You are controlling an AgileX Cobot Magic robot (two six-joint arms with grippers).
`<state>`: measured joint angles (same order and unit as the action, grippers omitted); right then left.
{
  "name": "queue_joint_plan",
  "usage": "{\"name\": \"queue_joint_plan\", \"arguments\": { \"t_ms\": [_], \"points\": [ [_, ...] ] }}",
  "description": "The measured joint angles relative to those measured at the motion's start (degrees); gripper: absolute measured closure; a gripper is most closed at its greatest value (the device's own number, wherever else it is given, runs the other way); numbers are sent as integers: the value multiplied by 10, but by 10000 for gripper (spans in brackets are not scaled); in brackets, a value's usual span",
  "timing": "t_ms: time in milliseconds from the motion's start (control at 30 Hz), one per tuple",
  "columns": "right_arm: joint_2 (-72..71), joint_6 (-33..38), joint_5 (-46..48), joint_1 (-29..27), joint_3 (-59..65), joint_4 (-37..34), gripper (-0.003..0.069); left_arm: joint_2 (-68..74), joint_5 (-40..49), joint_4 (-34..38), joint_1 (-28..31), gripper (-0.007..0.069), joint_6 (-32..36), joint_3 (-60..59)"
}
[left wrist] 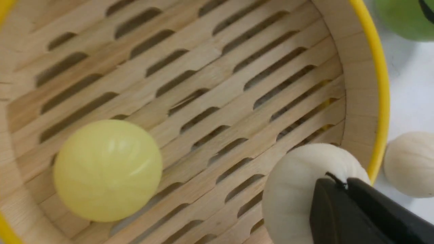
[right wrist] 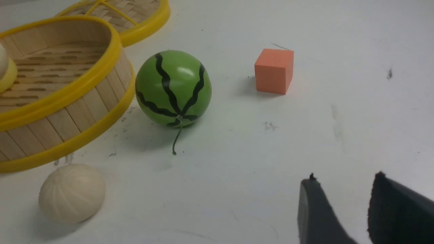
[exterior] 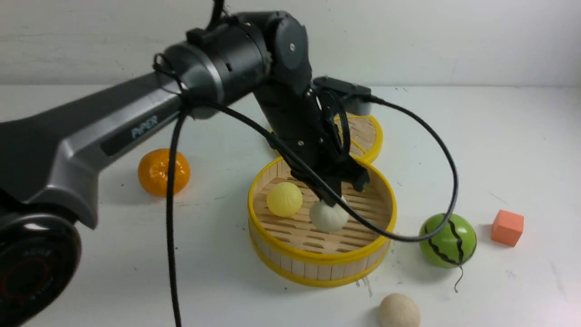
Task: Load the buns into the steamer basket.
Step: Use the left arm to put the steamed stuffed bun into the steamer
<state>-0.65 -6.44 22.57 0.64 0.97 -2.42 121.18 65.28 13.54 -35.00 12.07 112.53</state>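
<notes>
Wrist views show left hand (left wrist: 344,189) clenched atop white bun (left wrist: 291,193), right hand (right wrist: 344,179) released.

The left arm (exterior: 91,131) is grey and black, lettered PiPER, with round joints and a loose black cable (exterior: 169,227).

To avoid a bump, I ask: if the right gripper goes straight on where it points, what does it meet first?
Likely only the table; the right gripper aims past the cube, though depth is unclear.
</notes>
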Motion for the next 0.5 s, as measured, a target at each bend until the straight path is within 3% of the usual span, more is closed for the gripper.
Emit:
{"name": "queue_joint_plan", "arguments": {
  "t_ms": [300, 500],
  "points": [
    [0, 0, 0, 0, 0, 0, 420, 53, -41, -53, -3, 579, -6, 0],
    [0, 0, 0, 0, 0, 0, 420, 40, -36, -57, -3, 301, -46, 0]
  ]
}}
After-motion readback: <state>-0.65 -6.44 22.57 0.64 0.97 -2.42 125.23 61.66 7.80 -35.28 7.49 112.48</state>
